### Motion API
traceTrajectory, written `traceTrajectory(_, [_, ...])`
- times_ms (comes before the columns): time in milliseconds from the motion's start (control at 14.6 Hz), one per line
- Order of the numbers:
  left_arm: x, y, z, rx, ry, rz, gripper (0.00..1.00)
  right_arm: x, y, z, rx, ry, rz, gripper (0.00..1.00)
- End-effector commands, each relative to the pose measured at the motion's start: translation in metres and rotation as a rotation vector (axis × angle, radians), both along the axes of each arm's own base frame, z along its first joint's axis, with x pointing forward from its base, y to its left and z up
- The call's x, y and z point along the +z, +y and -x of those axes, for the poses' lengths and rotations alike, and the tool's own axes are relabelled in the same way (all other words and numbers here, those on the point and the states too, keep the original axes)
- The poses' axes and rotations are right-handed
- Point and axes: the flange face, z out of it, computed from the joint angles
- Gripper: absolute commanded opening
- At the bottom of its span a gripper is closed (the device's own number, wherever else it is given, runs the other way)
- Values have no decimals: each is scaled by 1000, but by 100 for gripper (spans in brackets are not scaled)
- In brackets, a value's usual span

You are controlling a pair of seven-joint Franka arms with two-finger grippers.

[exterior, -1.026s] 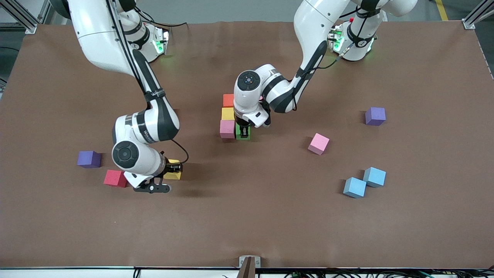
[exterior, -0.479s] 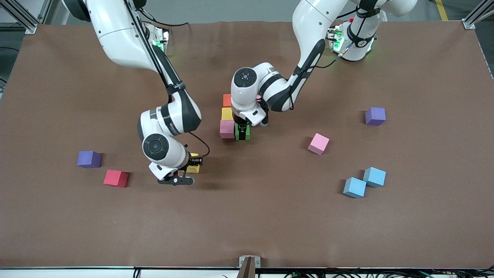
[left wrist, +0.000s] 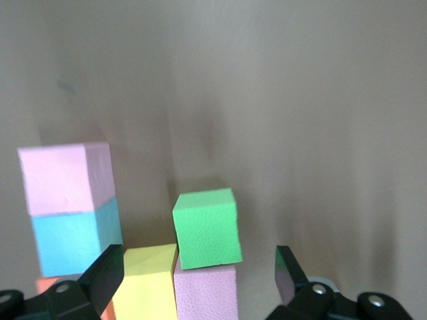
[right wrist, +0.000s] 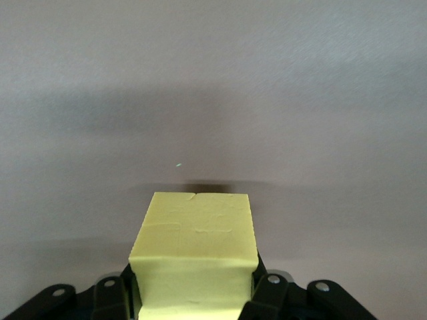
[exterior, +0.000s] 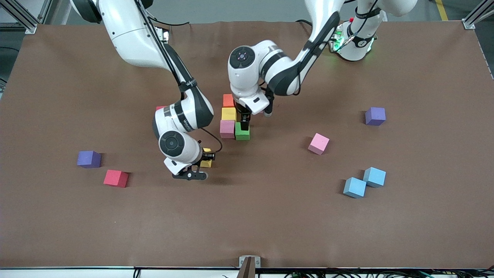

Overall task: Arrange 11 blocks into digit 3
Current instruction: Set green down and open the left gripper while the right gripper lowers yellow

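left gripper hangs over the green block, fingers spread wide, nothing between them. green block sits on the table mid-surface, touching a pink block; a yellow block and an orange block line up toward the robots' edge. right gripper, in the air, pinches another yellow block. loose blocks lie toward both ends.

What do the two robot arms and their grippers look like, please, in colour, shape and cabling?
Both arms are glossy white with rounded shells and dark grey joint bands; each wrist ends in a round dark cap. Thin black cables run along them. The left gripper and right gripper have black jaws under white housings. Green lights glow at the bases.
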Motion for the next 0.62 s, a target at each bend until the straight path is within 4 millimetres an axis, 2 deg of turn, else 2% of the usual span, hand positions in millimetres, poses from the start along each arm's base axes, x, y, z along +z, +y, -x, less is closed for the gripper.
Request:
traceTrajectory(0, [25, 63, -17, -80, 1, -41, 100, -4, 29, 6, -38, -5, -2, 57])
traceTrajectory(205, [27, 137, -39, -185, 33, -75, 100, -13, 51, 17, -27, 4, 5, 57])
traceTrajectory(342, [21, 184, -58, -228, 60, -90, 100, -19, 64, 25, -30, 19, -8, 57])
traceTrajectory(479, [11, 224, -75, -259, 84, -96, 100, -20, 73, 31, -29, 26, -16, 57])
traceTrajectory(547, [4, 237, -80, -273, 96, -98, 100, -21, 73, 32, -30, 29, -15, 57])
